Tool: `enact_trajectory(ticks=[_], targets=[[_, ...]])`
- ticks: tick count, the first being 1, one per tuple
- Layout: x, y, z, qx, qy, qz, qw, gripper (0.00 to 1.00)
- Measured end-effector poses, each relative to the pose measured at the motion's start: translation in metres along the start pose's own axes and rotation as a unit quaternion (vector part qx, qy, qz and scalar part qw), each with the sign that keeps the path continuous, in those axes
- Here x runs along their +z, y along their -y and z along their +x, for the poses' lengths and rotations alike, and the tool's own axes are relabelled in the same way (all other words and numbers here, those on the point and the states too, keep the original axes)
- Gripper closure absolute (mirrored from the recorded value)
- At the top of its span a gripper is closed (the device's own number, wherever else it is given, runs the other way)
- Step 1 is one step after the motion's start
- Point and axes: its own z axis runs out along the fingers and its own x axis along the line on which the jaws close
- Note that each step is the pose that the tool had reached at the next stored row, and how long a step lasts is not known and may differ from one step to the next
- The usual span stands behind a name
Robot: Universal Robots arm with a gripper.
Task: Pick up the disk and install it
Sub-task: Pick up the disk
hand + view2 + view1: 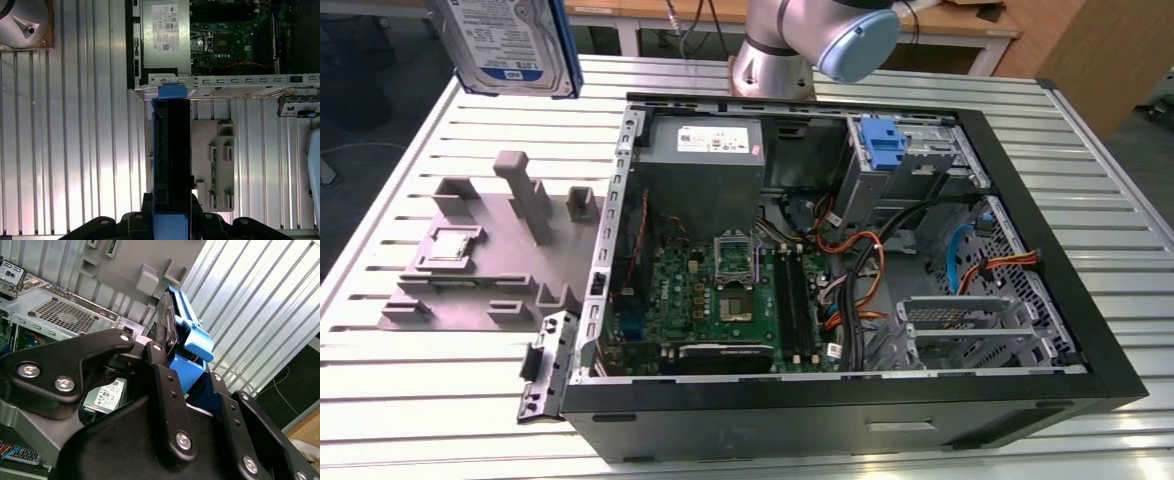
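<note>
- Disk (507, 45): in the air at the exterior view's far left, above the back corner of the table (427, 400) and well apart from the case (854, 415).
- Gripper (171, 212): fingers (165, 385) are drawn in narrow and clamp the disk from both sides at one end. The rest of the disk sticks out unsupported, so I judge a bump on the free end could twist it in the grip or pull it loose.
- Blue bracket (192, 337): it's plastic and wraps the disk edge right by the fingers. If the clamp load sits on it, it may flex and let the disk creep. Can't tell exactly where the pads bear.
- Grey holder (494, 260): on the table below the disk, with upright posts. A dropped disk lands on those.
- Case wall nearest the holder: its rim sits between the disk and the inside. Carrying the disk too low clips it.
- Power supply (704, 145) and board (720, 290): both are open from above. A slip over them hits bare parts.
- Cables (861, 255): orange and black loops lie loose near the bays. They're likely to snag the bracket or block the way in.
- Cage (907, 150) at the front right: any tilt or offset on entry probably jams the bracket against the metal.
</note>
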Motion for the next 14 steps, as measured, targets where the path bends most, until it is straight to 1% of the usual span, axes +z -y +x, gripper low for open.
enact_trajectory(ticks=[14], targets=[[0.0001, -0.0051, 0.0002, 0.000, 0.0000, 0.0000, 1.0000, 0.63]])
